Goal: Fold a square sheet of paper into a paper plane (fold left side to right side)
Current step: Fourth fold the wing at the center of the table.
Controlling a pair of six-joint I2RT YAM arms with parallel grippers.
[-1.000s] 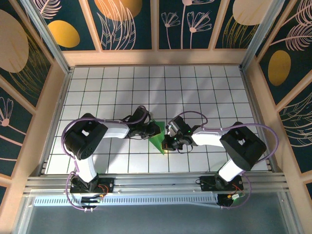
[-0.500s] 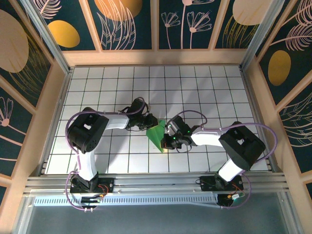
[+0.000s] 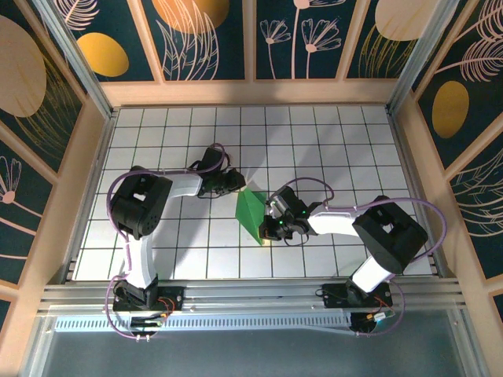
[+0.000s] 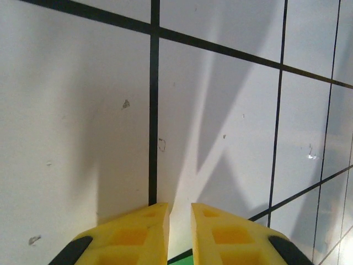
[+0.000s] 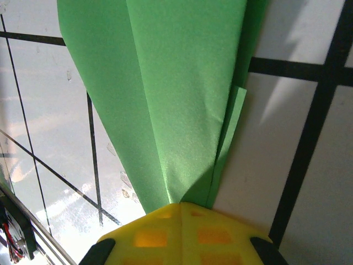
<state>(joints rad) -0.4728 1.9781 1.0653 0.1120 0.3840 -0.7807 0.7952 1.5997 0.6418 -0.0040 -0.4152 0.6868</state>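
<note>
The right pincer (image 5: pixel 180 208) clamps the paper plane (image 5: pixel 176 83) at its tip; left pincer (image 4: pixel 180 212) hangs slightly parted, empty.

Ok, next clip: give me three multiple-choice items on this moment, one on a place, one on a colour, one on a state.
1. Where is the folded green paper?
A. on the middle of the tiled table, at the right gripper
B. against the far wall
C. on the front rail

2. What colour are the jaws in the wrist views?
A. blue
B. yellow
C. red

3. What are the right gripper's jaws doing?
A. standing wide open
B. shut on the paper
C. holding a pen

Answers: 1 A, the top view shows it on the white tiles by that gripper. 2 B, both wrist views show yellow tips. 3 B, the right wrist view shows the paper running into the closed tips.
</note>
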